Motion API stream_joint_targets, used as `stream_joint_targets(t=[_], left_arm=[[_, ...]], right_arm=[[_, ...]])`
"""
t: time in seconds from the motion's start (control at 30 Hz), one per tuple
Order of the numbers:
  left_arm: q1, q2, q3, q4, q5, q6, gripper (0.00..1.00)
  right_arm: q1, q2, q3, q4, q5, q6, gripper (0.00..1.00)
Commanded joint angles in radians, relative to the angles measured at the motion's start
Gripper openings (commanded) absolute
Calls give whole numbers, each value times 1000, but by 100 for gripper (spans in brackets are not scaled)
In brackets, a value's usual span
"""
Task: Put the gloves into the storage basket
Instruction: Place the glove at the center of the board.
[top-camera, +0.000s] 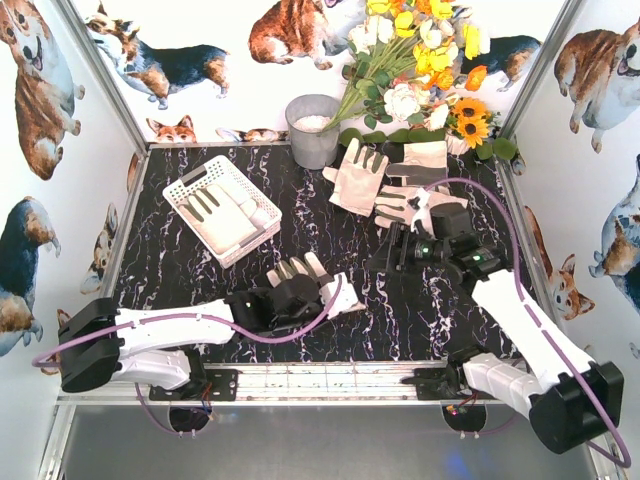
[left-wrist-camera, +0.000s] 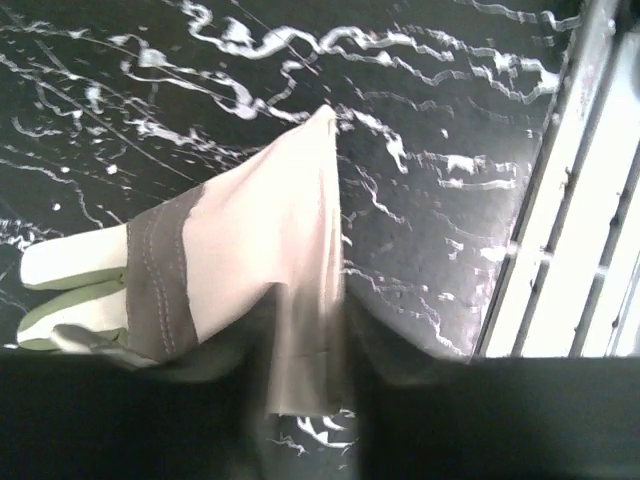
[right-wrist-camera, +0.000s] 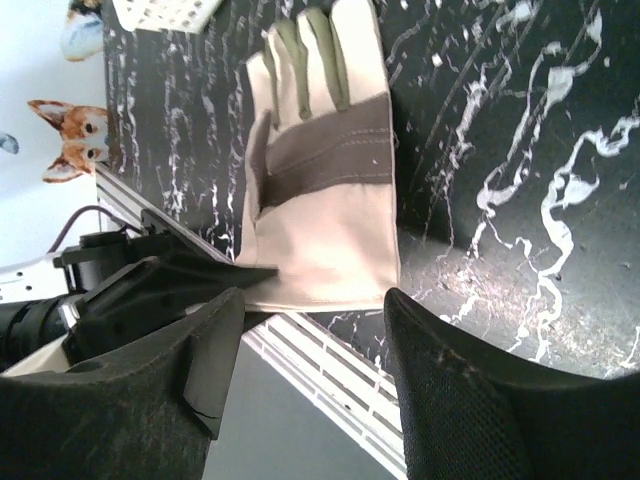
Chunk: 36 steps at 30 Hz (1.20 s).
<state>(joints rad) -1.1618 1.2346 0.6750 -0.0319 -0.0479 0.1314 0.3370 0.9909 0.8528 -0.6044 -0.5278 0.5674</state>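
My left gripper (top-camera: 318, 296) is shut on the cuff edge of a cream glove (top-camera: 341, 296) with a grey palm band, near the front middle of the black marbled table. In the left wrist view that glove (left-wrist-camera: 250, 250) spreads away from the pinching jaws (left-wrist-camera: 305, 375). My right gripper (top-camera: 392, 254) is open just right of it and holds nothing. Its view shows the same glove (right-wrist-camera: 320, 190) beyond its spread fingertips (right-wrist-camera: 310, 345). The white storage basket (top-camera: 185, 190) sits back left with a glove (top-camera: 222, 212) inside. Three more gloves (top-camera: 358, 176) (top-camera: 412, 207) (top-camera: 425, 155) lie back right.
A grey metal bucket (top-camera: 312, 130) stands at the back centre beside a bunch of artificial flowers (top-camera: 420, 60). Printed walls enclose the table on three sides. A metal rail (top-camera: 330, 380) runs along the near edge. A basket corner (right-wrist-camera: 165, 10) shows in the right wrist view.
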Motion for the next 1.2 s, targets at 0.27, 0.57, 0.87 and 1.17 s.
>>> stream_joint_targets(t=[0.27, 0.57, 0.87, 1.17], left_arm=[[-6, -127, 11, -88, -5, -414, 94], [86, -106, -18, -182, -297, -1004, 71], [31, 174, 245, -581, -604, -1269, 69], [28, 161, 171, -580, -609, -1331, 51]], right_arm=[[107, 101, -98, 68, 39, 15, 62], [183, 260, -148, 190, 55, 53, 54], [197, 361, -130, 219, 119, 35, 57], [198, 454, -131, 291, 72, 43, 58]])
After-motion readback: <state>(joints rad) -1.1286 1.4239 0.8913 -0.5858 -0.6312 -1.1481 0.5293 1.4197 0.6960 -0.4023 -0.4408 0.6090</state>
